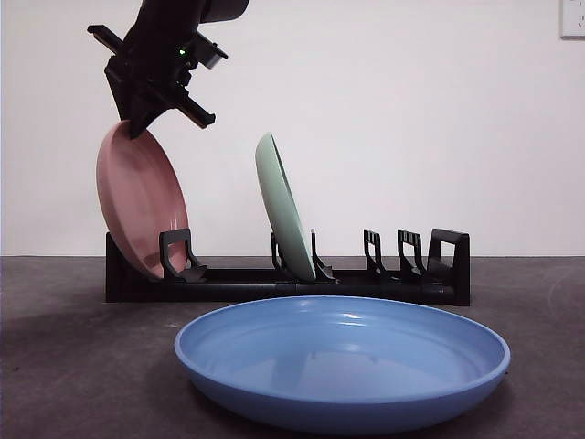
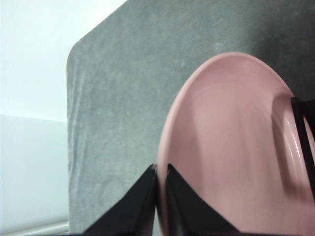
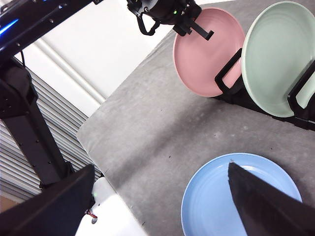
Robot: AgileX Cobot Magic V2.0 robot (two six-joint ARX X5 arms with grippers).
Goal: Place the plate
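A pink plate (image 1: 137, 201) stands on edge in the leftmost slot of the black dish rack (image 1: 274, 283), leaning left. My left gripper (image 1: 137, 123) comes down from above and is shut on its top rim. In the left wrist view the two jaws of the left gripper (image 2: 160, 169) pinch the rim of the pink plate (image 2: 231, 147). The right wrist view shows the same pink plate (image 3: 206, 54) and left gripper (image 3: 179, 27). My right gripper (image 3: 160, 167) hangs open high over the table, near a blue plate (image 3: 211, 196), with nothing between its jaws.
A pale green plate (image 1: 283, 210) stands in a middle slot of the rack, with several free slots to its right. The blue plate (image 1: 343, 366) lies flat in front of the rack. The table's edge (image 3: 86, 135) runs close to the pink plate's side.
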